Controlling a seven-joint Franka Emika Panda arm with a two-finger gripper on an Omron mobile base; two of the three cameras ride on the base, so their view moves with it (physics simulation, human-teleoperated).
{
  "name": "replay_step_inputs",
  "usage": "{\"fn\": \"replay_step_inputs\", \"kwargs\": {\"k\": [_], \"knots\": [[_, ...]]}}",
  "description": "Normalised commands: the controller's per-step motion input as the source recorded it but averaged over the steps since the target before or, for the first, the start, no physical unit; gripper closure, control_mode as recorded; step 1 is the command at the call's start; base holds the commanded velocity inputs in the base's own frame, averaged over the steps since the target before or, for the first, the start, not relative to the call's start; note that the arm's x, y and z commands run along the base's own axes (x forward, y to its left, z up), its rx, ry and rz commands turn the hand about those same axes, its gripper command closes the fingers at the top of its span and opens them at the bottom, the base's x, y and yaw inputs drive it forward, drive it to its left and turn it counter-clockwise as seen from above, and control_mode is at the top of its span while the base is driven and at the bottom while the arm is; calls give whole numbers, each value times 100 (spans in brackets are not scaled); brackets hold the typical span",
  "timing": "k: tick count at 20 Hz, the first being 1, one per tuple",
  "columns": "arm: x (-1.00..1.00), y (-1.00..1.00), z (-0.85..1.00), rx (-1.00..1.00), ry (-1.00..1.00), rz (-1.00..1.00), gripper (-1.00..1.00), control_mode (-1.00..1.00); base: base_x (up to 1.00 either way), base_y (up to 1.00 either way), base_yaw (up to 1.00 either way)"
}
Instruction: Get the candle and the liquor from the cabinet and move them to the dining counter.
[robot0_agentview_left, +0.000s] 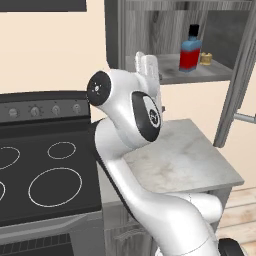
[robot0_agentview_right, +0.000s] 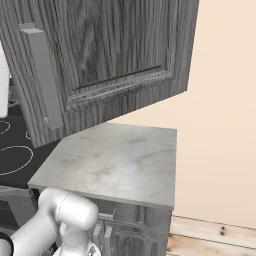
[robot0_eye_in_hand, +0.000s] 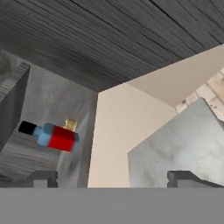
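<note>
Grey wood makes the cabinet (robot0_agentview_left: 150, 35), and its door (robot0_agentview_right: 115, 55) hangs open. Below it sits a small marbled worktop (robot0_agentview_left: 185, 160) beside the black stove (robot0_agentview_left: 45, 170). On the cabinet shelf, the liquor (robot0_agentview_left: 190, 50) stands upright, just beside a little gold candle (robot0_agentview_left: 206, 58). Gripper (robot0_eye_in_hand: 111, 179) fingers are spread wide, holding nothing.
</note>
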Motion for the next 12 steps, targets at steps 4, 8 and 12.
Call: {"fn": "replay_step_inputs", "kwargs": {"k": [4, 8, 12], "knots": [[9, -19, -26, 9, -22, -17, -100, -100, 0, 0, 0], [18, -20, -27, 5, -28, -11, -100, -100, 0, 0, 0], [25, -26, -24, 0, -28, -5, -100, -100, 0, 0, 0]]}}
